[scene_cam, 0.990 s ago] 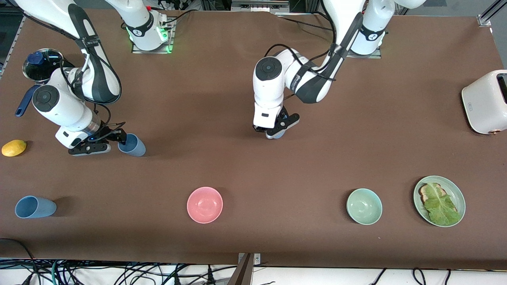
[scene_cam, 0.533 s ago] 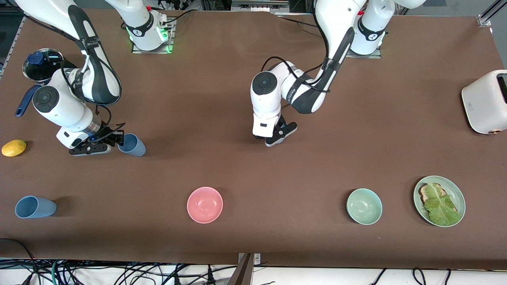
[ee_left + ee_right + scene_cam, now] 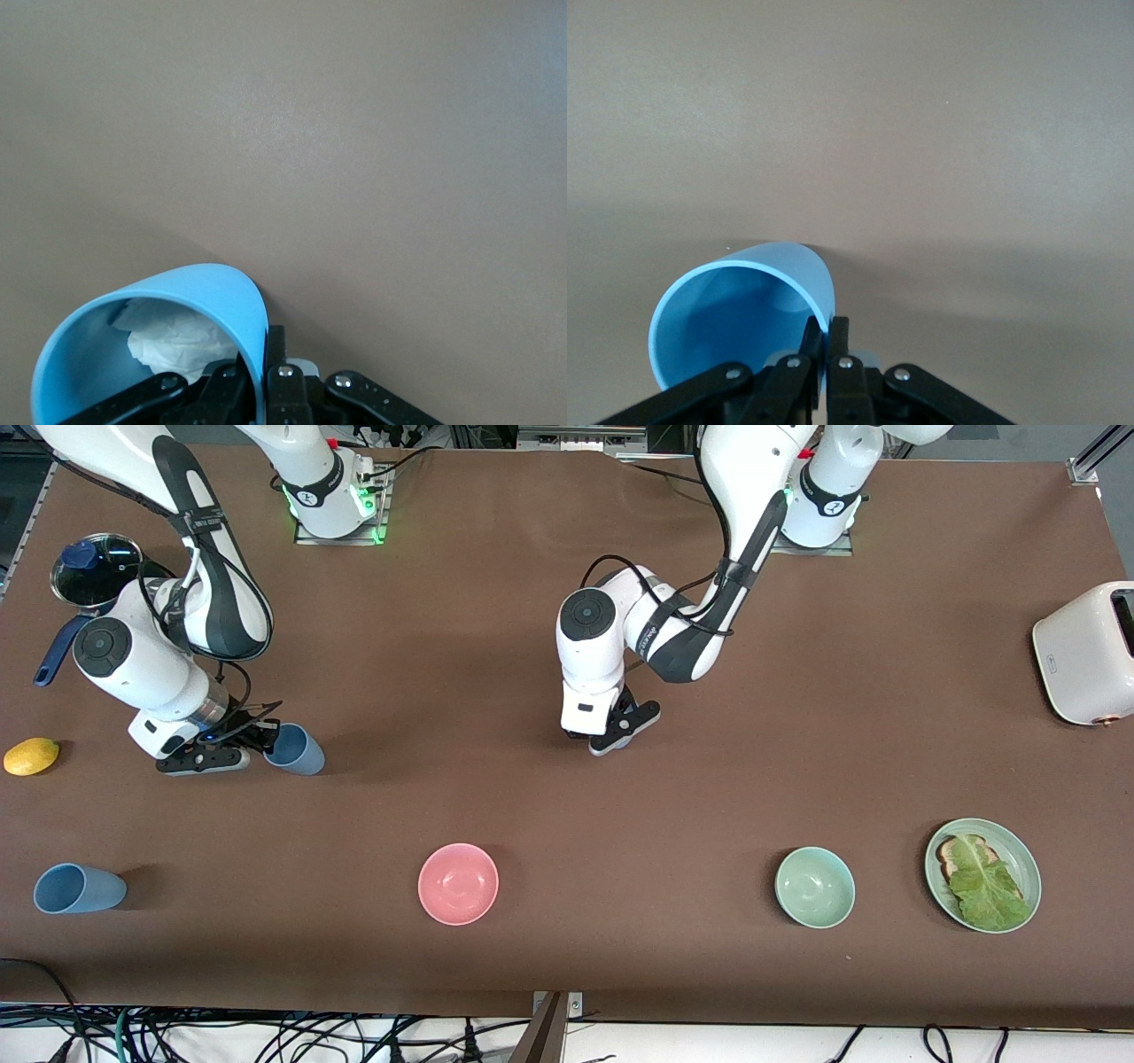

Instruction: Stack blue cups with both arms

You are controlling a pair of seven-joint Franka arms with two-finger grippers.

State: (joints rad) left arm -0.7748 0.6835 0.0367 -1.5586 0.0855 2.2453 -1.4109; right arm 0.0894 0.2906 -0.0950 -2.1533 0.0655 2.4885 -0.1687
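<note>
Right gripper (image 3: 232, 749), at the right arm's end of the table: its 2 fingers are clenched on the rim of a blue cup (image 3: 295, 749), 1 finger inside the wall and 1 outside, as the right wrist view shows (image 3: 827, 350). That cup (image 3: 740, 310) extends from the fingertips toward the table's middle and is hollow inside.

Left gripper (image 3: 617, 731), over the middle of the brown table (image 3: 532, 806): its fingers pinch the rim of a second blue cup (image 3: 151, 341), the wall held between them. In the front view this cup is hidden under the gripper. White crumpled material (image 3: 173, 341) sits inside it, just beside the inner finger.

A third blue cup (image 3: 75, 888) stands upright near the front edge, well apart from both sets of fingers and nearer the front camera than the right gripper.

Also on the table: pink bowl (image 3: 458, 883), green bowl (image 3: 814, 887), yellow lemon (image 3: 31, 755).
</note>
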